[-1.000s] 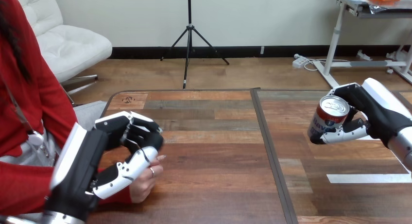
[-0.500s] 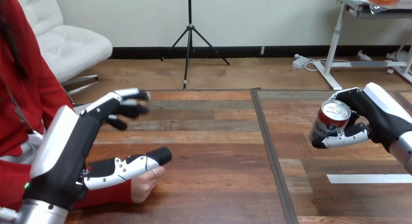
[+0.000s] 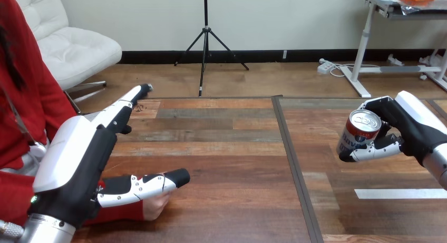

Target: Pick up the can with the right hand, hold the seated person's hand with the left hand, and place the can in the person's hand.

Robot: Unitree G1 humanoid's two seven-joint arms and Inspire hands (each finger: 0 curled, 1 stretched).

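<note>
A red and white can (image 3: 359,133) with a silver top hangs above the table's right half, and my right hand (image 3: 405,131) is shut on it, thumb across its front. At the left my left hand (image 3: 84,158) is open, its fingers stretched straight toward the table's far left corner and its thumb (image 3: 150,182) pointing right. The person's hand (image 3: 154,202) rests on the table just under that thumb, mostly hidden by it; I cannot tell whether they touch.
The wooden table (image 3: 232,164) has a dark seam (image 3: 292,164) running front to back between the two hands. A strip of white tape (image 3: 398,193) lies on the tabletop under my right forearm.
My left hand has opened: its fingers, curled toward its thumb a second ago, are now straight. My right hand has kept the can nearly still.
</note>
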